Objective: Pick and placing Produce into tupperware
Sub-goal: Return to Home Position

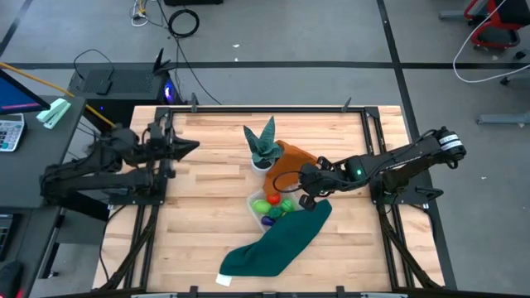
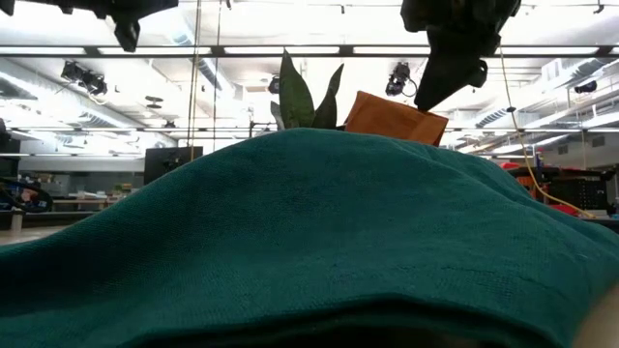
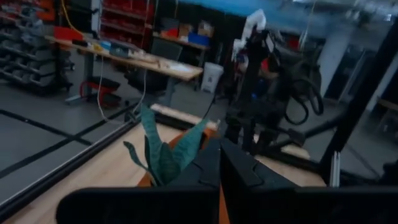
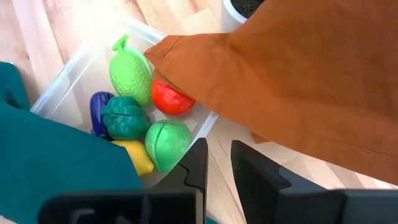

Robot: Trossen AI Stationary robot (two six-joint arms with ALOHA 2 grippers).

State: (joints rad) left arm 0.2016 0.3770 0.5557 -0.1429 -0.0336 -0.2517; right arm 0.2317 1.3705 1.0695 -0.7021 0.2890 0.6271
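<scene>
Produce toys (image 4: 130, 74) of coloured plastic, likely light and slick, best gripped mid-body, fill clear rectangular tupperware (image 4: 73, 70); right tool (image 4: 219, 149) just beside it, empty, barely parted.

Red, yellow, purple and green produce (image 4: 166, 142) fills the colourless tupperware (image 4: 78, 74), beside a teal cloth (image 1: 281, 238), an orange cloth (image 4: 298, 68) and the pale plank-striped desk (image 1: 207, 190).

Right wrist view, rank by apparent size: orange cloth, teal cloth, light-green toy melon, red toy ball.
Largest to smallest:
orange fabric cloth
teal fabric cloth
light-green toy melon
red toy ball, though partly covered by the orange cloth, so unsure
</scene>
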